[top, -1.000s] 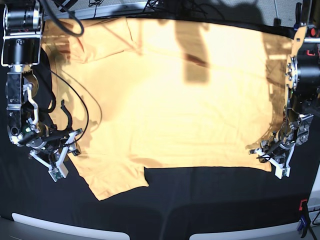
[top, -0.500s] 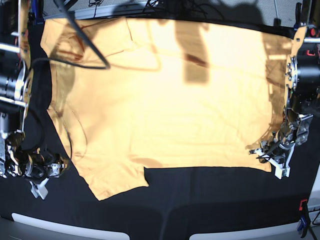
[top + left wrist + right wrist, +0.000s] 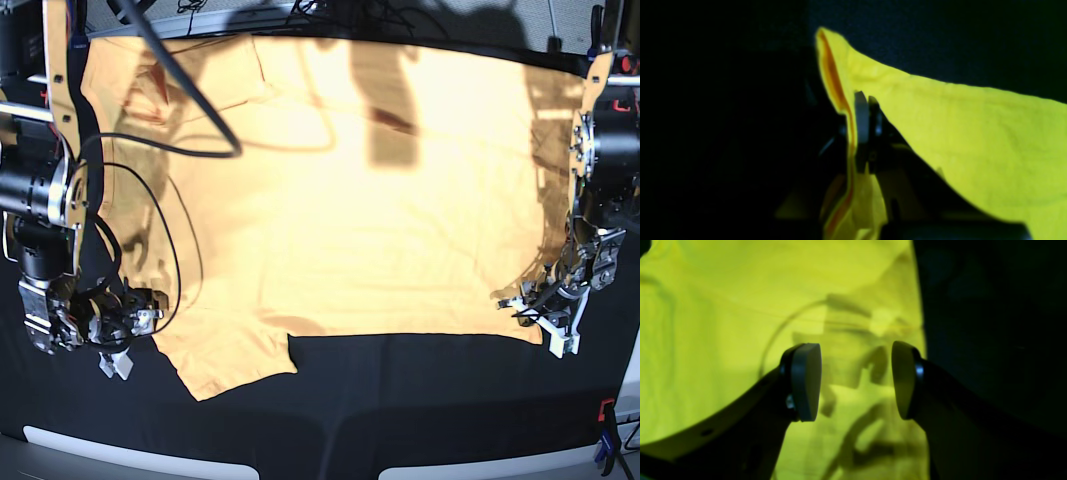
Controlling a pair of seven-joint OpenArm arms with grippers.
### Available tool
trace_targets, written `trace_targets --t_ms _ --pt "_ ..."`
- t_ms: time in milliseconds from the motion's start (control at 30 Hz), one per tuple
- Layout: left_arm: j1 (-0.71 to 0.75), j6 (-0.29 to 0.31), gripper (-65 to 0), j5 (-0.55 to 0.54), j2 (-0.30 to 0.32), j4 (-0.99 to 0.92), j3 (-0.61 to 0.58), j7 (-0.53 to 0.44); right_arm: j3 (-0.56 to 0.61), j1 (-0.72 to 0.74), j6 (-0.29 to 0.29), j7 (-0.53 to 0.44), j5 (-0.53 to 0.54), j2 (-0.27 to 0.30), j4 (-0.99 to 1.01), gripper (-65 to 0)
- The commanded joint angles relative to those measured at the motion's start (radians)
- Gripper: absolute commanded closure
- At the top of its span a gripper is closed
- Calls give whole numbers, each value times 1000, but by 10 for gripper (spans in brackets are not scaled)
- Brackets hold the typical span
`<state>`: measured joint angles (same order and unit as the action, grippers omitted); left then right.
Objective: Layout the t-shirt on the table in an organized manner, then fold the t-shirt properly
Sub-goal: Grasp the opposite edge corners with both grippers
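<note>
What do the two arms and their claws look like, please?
Both arms have black, jointed segments with pale metallic fittings. A dark cable loops beside the right arm. The right claw has two broad, dark, blunt fingers. I see no markings.

Open hand (image 3: 853, 381) above yellow t-shirt (image 3: 750, 326); shadows between fingertips (image 3: 806, 383)

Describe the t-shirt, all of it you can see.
The t-shirt is pale yellow-orange, thin soft cloth, spread across the table with a few creases. A sleeve-like flap sticks out at the near edge, on the robot's right. The far corner on that side looks folded over. The left gripper is shut on the near corner on its side, where the edge stands up in a narrow fold. The right gripper is open above the cloth and casts a shadow on it.
</note>
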<state>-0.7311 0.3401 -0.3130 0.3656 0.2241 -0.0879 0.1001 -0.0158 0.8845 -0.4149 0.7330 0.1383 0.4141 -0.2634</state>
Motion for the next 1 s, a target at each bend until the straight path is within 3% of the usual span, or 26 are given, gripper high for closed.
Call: trace_targets --t_ms 0,667,867,967 --pt "-31 -4 0 -2 12 11 2 -19 -3 40 5 -1 -3 12 -15 -325" --pt "-31 -4 0 -2 12 11 2 -19 -3 -24 11 -73 -30 43 -15 -322" --pt "-31 -4 0 -2 11 11 2 -21 -3 -41 -38 -83 -30 41 -15 -180" --pt "-31 -4 0 -2 11 11 2 -23 -3 -40 -69 -107 -31 40 -15 -63"
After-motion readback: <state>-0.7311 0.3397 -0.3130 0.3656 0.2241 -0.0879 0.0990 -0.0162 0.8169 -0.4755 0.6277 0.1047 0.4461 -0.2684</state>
